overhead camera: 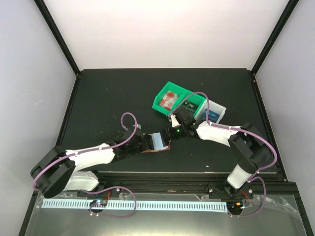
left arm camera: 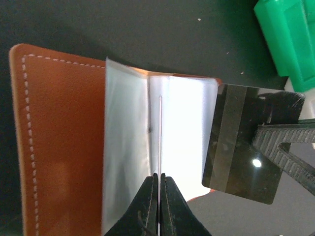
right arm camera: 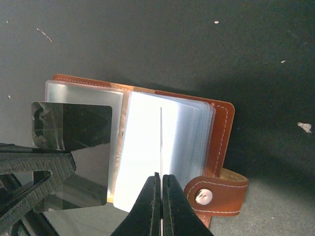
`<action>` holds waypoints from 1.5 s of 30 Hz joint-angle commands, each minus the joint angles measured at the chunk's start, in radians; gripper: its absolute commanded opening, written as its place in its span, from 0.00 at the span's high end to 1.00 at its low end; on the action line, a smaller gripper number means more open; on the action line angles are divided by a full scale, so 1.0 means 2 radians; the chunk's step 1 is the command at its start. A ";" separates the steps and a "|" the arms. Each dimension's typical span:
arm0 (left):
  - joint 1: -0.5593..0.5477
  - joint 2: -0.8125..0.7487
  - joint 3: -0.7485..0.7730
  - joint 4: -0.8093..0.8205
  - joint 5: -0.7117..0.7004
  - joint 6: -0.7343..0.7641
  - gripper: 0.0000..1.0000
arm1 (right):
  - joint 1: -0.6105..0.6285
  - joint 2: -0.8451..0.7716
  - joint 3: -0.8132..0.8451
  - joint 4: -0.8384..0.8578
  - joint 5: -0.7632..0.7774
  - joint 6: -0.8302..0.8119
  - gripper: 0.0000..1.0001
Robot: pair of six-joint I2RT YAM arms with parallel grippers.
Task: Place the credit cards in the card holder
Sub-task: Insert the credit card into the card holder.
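Insertion step: left pincer [left arm camera: 158,176] and right pincer [right arm camera: 161,175] each clench a dark card [left arm camera: 243,142] at the open card holder [left arm camera: 59,137]. Next, I'd say, a card edge must line up with a sleeve [left arm camera: 182,132].

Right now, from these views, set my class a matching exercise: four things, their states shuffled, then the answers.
1 brown leather card holder
2 green plastic bin
3 glossy dark plastic card facing the left wrist camera
4 glossy dark plastic card facing the right wrist camera

A holds red cards
B pinched in the left tool
C lies open, clear sleeves showing
D pinched in the right tool

Pairs: 1-C, 2-A, 3-D, 4-B
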 commanded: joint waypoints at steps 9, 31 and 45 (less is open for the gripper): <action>0.007 0.047 -0.012 0.126 -0.020 -0.023 0.98 | 0.003 0.021 0.034 -0.042 0.023 -0.024 0.99; 0.010 0.007 -0.030 0.085 -0.035 -0.003 0.99 | 0.002 0.045 0.039 -0.046 0.030 -0.023 0.99; 0.017 0.081 -0.043 0.187 0.016 -0.014 0.99 | 0.003 0.033 0.038 -0.052 0.048 -0.022 0.99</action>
